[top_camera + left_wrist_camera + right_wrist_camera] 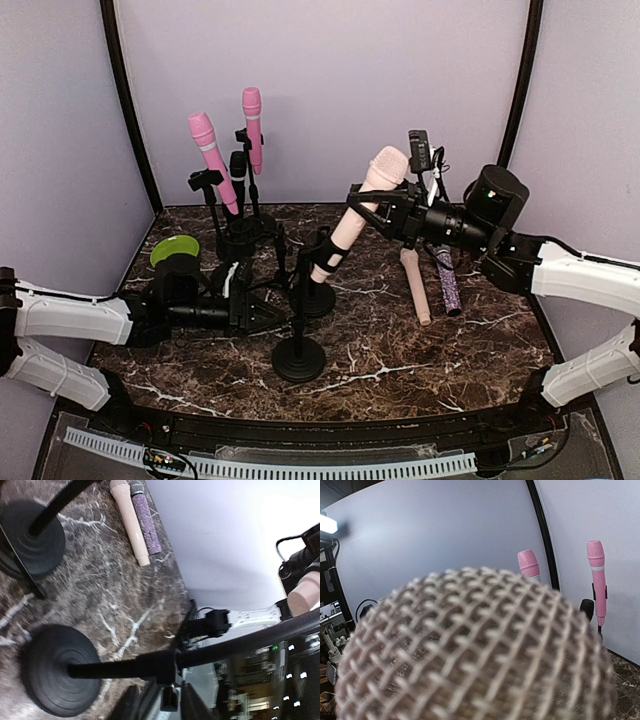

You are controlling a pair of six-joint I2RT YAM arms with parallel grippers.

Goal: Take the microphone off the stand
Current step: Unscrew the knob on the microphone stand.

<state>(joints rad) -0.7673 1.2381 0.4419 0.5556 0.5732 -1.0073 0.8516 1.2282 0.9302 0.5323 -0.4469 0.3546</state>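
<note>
A cream microphone point(358, 210) leans in the black clip point(328, 256) of a black stand with a round base point(298, 358). My right gripper point(378, 203) is closed round the microphone just below its mesh head. That head point(470, 650) fills the right wrist view and hides the fingers. My left gripper point(268, 310) reaches in from the left at the stand's pole. In the left wrist view the pole point(115, 669) runs across. Its adjusting knob point(169, 697) sits between the two fingers point(127, 705), which are opening. The stand's base point(60, 677) is at lower left.
Two pink microphones point(203, 135) point(252, 105) stand on stands at the back left, beside a green dish point(173, 248). A second stand base point(318, 298) sits behind the first. A cream microphone point(415, 285) and a purple glitter microphone point(447, 280) lie at the right.
</note>
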